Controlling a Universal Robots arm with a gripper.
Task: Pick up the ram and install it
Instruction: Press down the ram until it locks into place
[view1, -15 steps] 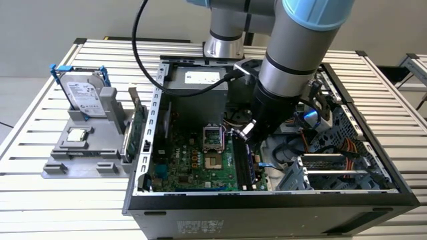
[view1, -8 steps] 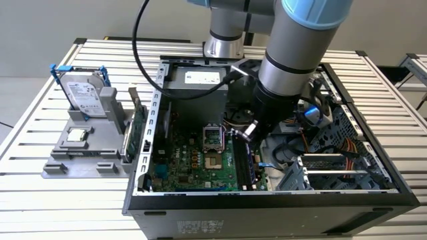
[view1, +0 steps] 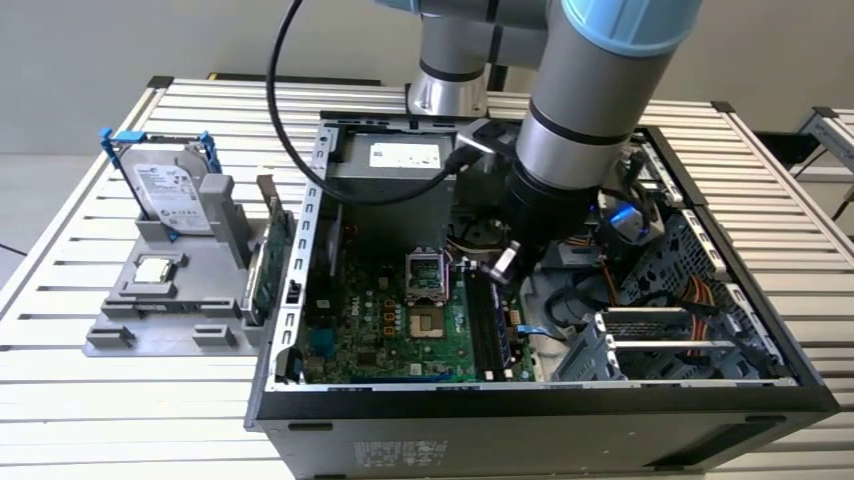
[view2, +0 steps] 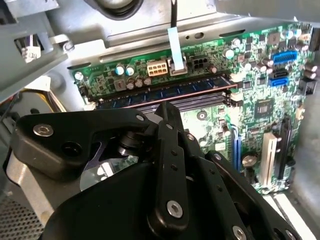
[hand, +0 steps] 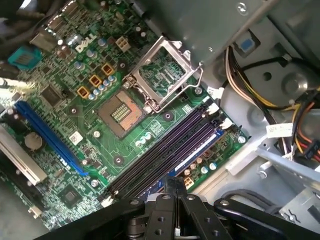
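Silver slatted metal table (view1: 80, 400) under open black PC case (view1: 534, 425), pale wall behind. Green motherboard (hand: 90, 125) inside, empty socket (hand: 121, 111), dark slots. Black gripper (view1: 505, 268) low over slots; closed. Long blue-green ram strip (view2: 165, 92) looks seated in slot, black chips in row, just past gripper.
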